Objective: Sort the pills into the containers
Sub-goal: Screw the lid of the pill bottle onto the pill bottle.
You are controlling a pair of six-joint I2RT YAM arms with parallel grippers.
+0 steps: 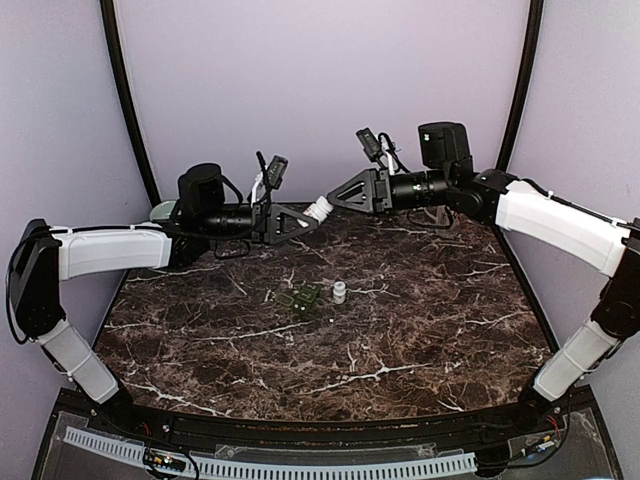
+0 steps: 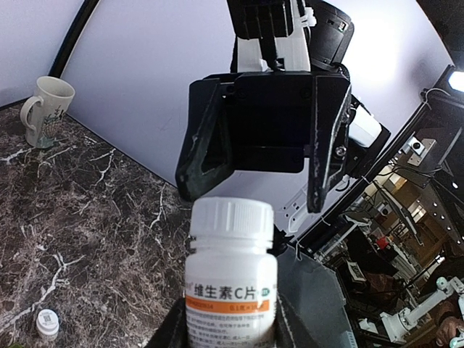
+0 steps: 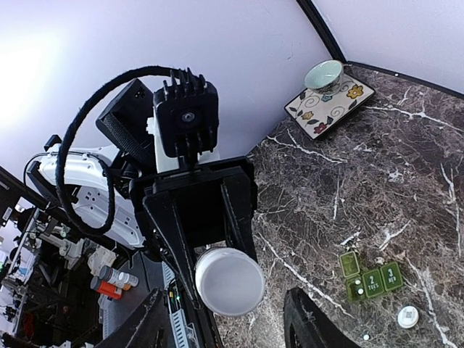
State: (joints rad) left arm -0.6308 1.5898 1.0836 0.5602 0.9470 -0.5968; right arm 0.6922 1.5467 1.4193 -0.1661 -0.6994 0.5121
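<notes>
My left gripper is shut on a white pill bottle with an orange-banded label and holds it tilted, above the table's far middle. In the left wrist view the bottle fills the space between my fingers, cap on. My right gripper is open and faces the bottle's cap head-on, with its jaws spread to either side just short of it. A green pill organizer lies on the table below, with small white pills in its open cells.
A small white bottle stands right of the organizer; it also shows in the right wrist view. A loose pill lies nearby. A mug stands far right. A patterned plate bears a bowl.
</notes>
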